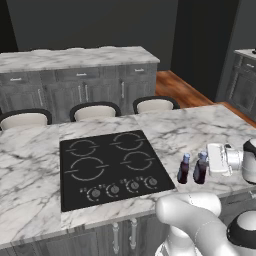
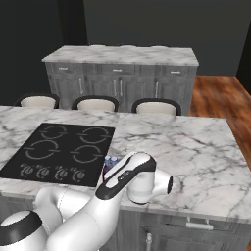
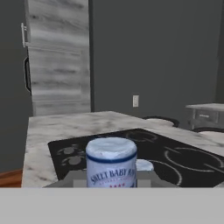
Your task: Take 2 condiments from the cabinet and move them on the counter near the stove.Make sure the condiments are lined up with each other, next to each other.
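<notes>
Currently, your inventory of the desk (image 1: pixel 30 165) reads as follows: a white, grey-veined marble top with a flat black stove (image 1: pixel 112 167) set into it, four ring burners and a row of knobs along the stove's front edge. Two small dark brown bottles with blue caps stand upright just right of the stove's front right corner, side by side and nearly touching: the first bottle (image 1: pixel 183 168) is nearer the stove, the second bottle (image 1: pixel 200 168) is on its far side. Your hand (image 1: pixel 219 159) is level with the second bottle, reaching in from the right, with its jaws drawn narrow around that bottle; you can see the bottle's blue cap and the top of its white label close up between the finger tips in the hand view, with the cap of the first bottle just behind it. In the right base view the arm's wrist covers most of both bottles, and you can see little more than the blue caps beside the stove's near corner. Three chairs (image 1: pixel 95 110) with pale seats and dark frames line the far edge of the desk. Beyond them stands a row of grey cabinets (image 1: pixel 80 87) under a second marble top. A tall grey wood-grain cabinet (image 3: pixel 59 57) stands past the desk in the hand view.
</notes>
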Controlling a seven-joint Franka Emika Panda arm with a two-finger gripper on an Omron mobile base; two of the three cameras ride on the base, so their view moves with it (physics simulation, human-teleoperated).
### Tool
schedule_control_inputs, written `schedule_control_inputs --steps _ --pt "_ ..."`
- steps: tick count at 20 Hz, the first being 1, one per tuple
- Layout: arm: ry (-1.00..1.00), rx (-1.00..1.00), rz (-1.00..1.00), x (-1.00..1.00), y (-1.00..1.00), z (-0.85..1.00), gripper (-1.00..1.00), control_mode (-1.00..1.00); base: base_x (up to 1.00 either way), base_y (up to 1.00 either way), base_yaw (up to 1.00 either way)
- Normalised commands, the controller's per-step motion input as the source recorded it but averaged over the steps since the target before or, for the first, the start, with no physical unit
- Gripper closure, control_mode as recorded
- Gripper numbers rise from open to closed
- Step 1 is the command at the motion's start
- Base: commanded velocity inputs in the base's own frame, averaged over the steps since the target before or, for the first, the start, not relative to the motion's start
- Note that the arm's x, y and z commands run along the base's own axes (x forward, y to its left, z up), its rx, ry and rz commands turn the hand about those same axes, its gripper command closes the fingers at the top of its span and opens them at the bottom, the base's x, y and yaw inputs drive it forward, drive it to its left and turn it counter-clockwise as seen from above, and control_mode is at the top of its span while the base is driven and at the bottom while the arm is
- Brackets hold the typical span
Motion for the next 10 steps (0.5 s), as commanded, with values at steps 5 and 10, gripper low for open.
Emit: schedule_control_inputs --steps 5,10 --pt "0.00 0.00 0.00 0.09 0.00 -0.08 1.00 -1.00 0.00 0.00 0.00" --pt "-0.01 0.00 0.00 0.07 0.00 -0.10 1.00 -1.00 0.00 0.00 0.00"
